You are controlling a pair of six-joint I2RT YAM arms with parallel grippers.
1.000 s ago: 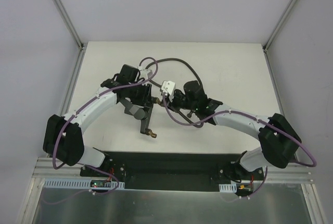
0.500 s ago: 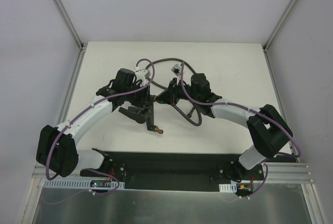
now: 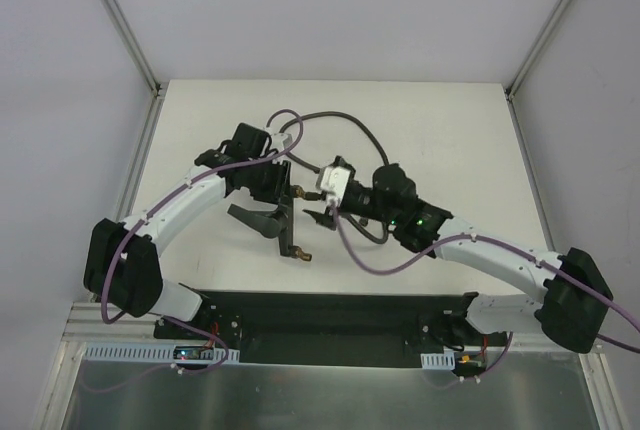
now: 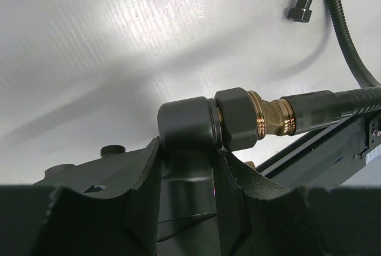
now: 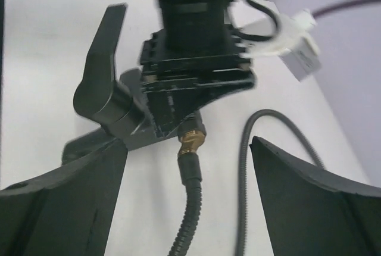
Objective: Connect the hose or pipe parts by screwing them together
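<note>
Left gripper (image 4: 186, 161): clamped on mixer tap (image 4: 186, 119).
Left wrist only: hose (image 4: 333, 104) joined at tap's brass thread, right of fingers (image 4: 143, 178); free hose end (image 4: 299, 14) beyond.
Right gripper (image 5: 188, 149): spread; hose runs between its fingers, untouched.

You have the black mixer tap (image 4: 187, 126) pinched in the left claw (image 4: 189, 178), one brass-threaded port joined to the long dark-grey flexible hose (image 4: 324, 108) by a black nut. The hose's other connector (image 4: 299, 14) lies free on the white counter (image 4: 89, 41).
</note>
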